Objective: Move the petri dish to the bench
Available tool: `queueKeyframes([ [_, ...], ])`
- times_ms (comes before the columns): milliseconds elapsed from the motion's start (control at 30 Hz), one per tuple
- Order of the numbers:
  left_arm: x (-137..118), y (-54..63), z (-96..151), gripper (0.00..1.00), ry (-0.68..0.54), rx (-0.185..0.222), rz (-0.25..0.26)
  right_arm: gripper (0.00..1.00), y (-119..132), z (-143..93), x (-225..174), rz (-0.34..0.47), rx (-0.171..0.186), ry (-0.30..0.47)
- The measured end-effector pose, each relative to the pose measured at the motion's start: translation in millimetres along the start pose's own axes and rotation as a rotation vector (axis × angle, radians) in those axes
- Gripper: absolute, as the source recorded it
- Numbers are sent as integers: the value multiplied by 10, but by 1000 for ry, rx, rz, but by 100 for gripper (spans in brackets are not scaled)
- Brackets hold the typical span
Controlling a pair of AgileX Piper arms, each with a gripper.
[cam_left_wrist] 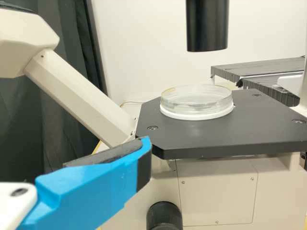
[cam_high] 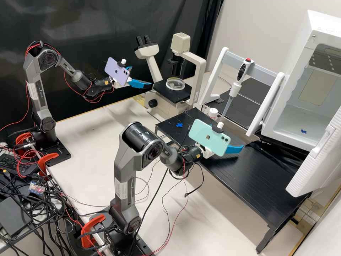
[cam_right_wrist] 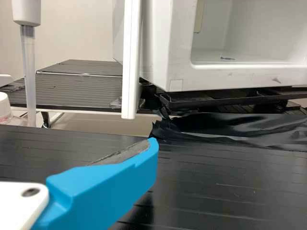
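A: High view, quick. Where's the petri dish (cam_high: 175, 84)?

B: On the stage (cam_high: 162, 88) of the microscope (cam_high: 161, 107), below its blk cylinder (cam_high: 177, 65). So not on the blk bench (cam_high: 227, 177).

A: L gripper (cam_high: 141, 76)?

B: Far arm, w/ the lilac phone (cam_high: 117, 72) mounted on it. Near the stage, fingers spread, nothing held.

A: And R gripper (cam_high: 234, 148)?

B: Nearer arm, mint phone (cam_high: 209, 137). It's over the blk bench; nothing in it either.

A: Other stuff?

B: Pipette (cam_high: 235, 88) upright-ish on its stand (cam_high: 216, 67), white-capped bottle (cam_high: 212, 112) nearby, white cabinet (cam_high: 323, 25) w/ door (cam_high: 316, 161) open. Blue cross (cam_high: 179, 124) on the blk bench.

A: OK, L wrist view?

B: Petri dish sits flat on a white ring (cam_left_wrist: 196, 115) on the stage. One blue finger (cam_left_wrist: 96, 187) is near the stage corner, its dark pad (cam_left_wrist: 108, 155) bare, i.e. released. No contact w/ the dish.

A: R wrist view?

B: One blue finger (cam_right_wrist: 105, 187) above the blk bench, grey pad (cam_right_wrist: 122, 153) bare too, so R gripper's also released. Cabinet's beyond, approx. level, w/ crumpled blk sheeting (cam_right_wrist: 230, 127) by its base. Pipette's off to the side.
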Motion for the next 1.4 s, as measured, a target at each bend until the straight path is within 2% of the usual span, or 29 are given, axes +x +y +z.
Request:
queueKeyframes([
  [533,0,0,0,100,0,0,0,100,-40,-37,-48,-13,3,9],
  [700,0,0,0,100,0,0,0,100,-80,-250,-173,-30,-1,86],
  [800,0,0,0,100,0,0,0,100,-134,-394,-241,-42,10,129],
  [967,0,0,0,100,0,0,0,100,-230,-661,-348,-74,-32,231],
  [1033,0,0,0,100,0,0,0,100,-283,-801,-383,-85,-35,272],
  [1200,0,0,0,100,0,0,0,100,-406,-1170,-421,-142,-87,384],
  [1400,0,0,0,100,0,0,0,100,-486,-1556,-409,-200,-97,461],
])
